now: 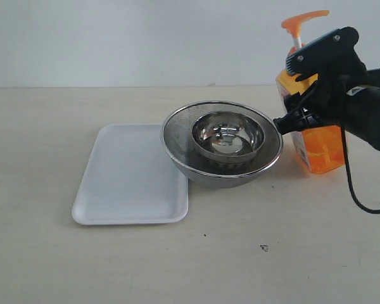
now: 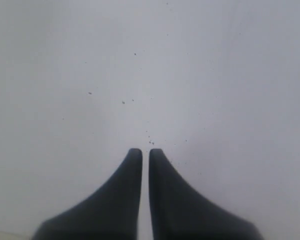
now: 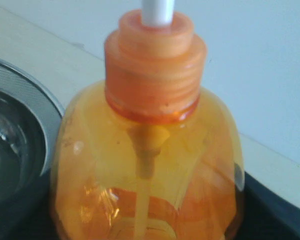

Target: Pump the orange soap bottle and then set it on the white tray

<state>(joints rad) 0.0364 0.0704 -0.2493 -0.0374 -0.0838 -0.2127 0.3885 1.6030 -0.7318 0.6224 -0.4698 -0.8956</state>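
The orange soap bottle (image 1: 320,149) stands on the table at the far right, just beside the steel bowls, with its orange pump head (image 1: 304,19) raised on a white stem. My right gripper (image 1: 288,95) is shut on the bottle's body below the neck. In the right wrist view the bottle (image 3: 145,165) fills the frame and a dark finger (image 3: 272,217) lies against its side. The white tray (image 1: 133,183) lies flat, left of the bowls, with nothing on it. My left gripper (image 2: 145,152) is shut and holds nothing, over a plain pale surface; it is outside the exterior view.
A large steel mesh bowl (image 1: 177,152) with a smaller steel bowl (image 1: 228,136) inside sits between the tray and the bottle, its rim touching the tray's right edge. A black cable (image 1: 351,183) hangs from the right arm.
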